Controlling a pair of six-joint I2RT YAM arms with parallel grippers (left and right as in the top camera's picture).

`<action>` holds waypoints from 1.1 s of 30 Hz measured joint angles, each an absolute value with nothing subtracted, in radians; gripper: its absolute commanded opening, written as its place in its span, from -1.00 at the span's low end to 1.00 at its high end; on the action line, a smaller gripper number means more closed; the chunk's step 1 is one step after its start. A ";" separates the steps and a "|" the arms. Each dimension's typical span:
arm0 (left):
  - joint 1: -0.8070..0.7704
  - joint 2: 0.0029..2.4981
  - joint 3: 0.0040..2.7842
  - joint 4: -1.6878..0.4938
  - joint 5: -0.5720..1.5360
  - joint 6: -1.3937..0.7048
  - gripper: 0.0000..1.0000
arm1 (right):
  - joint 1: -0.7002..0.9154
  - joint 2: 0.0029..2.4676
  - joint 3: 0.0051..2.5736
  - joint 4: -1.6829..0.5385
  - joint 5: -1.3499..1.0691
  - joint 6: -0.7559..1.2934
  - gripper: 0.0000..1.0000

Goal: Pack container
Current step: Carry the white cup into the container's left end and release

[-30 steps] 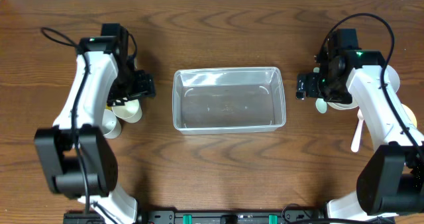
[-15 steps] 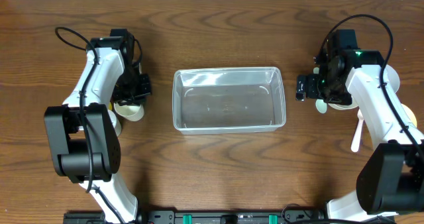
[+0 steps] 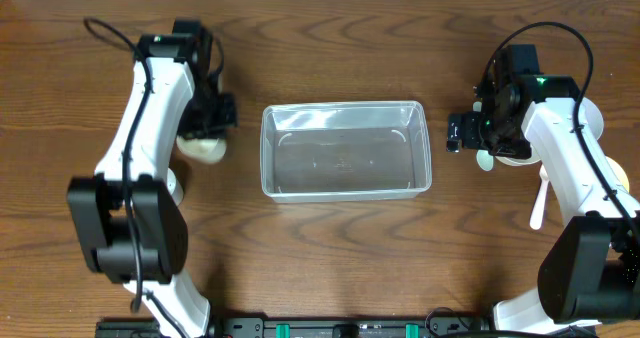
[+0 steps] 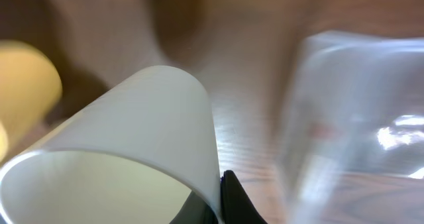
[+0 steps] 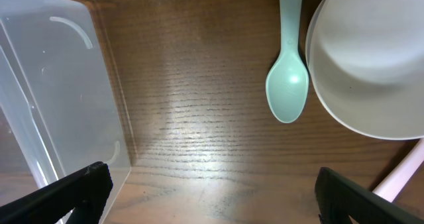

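The clear rectangular container [image 3: 345, 106] stands empty in the middle of the table; it shows blurred on the right of the left wrist view [image 4: 351, 118] and on the left of the right wrist view [image 5: 53, 85]. Just left of it, my left gripper [image 3: 207, 126] is shut on the wall of a white cup [image 3: 203, 147]. In the left wrist view the cup [image 4: 132, 138] fills the lower left, its wall pinched between the black jaws of my left gripper [image 4: 222, 201]. My right gripper [image 3: 462, 133] hovers open to the right of the container, and its jaws [image 5: 218, 197] stand wide over bare wood.
A mint green spoon [image 5: 288, 85] lies beside a white bowl [image 5: 371, 58], with a pink spoon [image 3: 538, 203] nearer the front right. A yellow cup [image 4: 26, 85] sits left of the held cup. Another white cup [image 3: 172, 186] peeks from under the left arm.
My left gripper has shut on the white cup and carried it a little toward the back of the table. The right arm has not moved.
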State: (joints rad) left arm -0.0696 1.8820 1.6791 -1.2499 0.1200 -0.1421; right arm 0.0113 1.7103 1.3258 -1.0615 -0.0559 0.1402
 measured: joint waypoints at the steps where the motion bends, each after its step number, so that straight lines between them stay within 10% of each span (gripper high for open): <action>1: -0.101 1.847 1.720 -1.252 0.120 -0.142 -0.88 | 0.011 1.710 1.326 -1.061 -0.056 0.140 0.98; 15: -0.459 1.803 1.799 -1.222 0.097 -0.134 -0.88 | 0.011 1.710 1.326 -1.055 -0.056 0.140 0.98; 33: -0.430 2.155 1.790 -1.185 0.086 -0.127 -0.66 | 0.011 1.710 1.326 -1.063 -0.056 0.140 0.99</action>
State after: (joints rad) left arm -0.4305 2.1548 1.7901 -1.1847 0.0864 -0.1272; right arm 0.0113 1.7103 1.3262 -1.0634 -0.0555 0.1402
